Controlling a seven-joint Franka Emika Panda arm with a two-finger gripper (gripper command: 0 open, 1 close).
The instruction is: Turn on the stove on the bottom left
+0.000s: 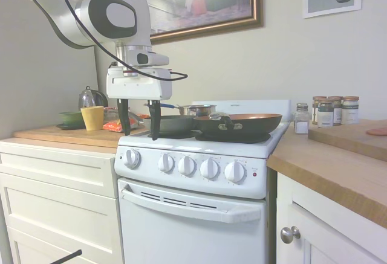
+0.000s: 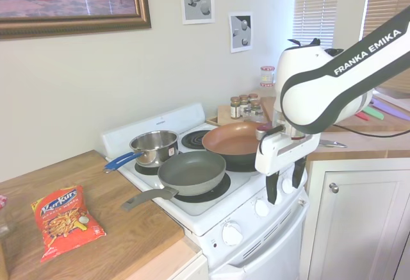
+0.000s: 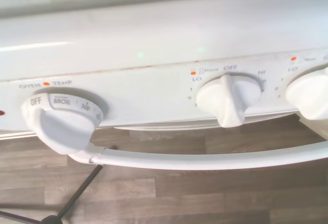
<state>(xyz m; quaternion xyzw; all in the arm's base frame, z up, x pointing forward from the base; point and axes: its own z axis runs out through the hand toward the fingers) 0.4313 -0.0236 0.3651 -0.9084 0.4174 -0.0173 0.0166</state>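
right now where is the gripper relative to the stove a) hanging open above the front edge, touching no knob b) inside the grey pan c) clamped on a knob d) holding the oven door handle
a: the gripper hangs open above the stove's front edge, its fingers clear of the knobs below.

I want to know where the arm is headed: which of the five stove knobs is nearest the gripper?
The far-left knob, set apart from the other four. The open gripper hangs just above it, slightly toward the next knob; the others sit farther toward the red light.

pincer (image 2: pixel 285 187) – fingers apart, above knobs | stove (image 2: pixel 192 209) – three pans on burners
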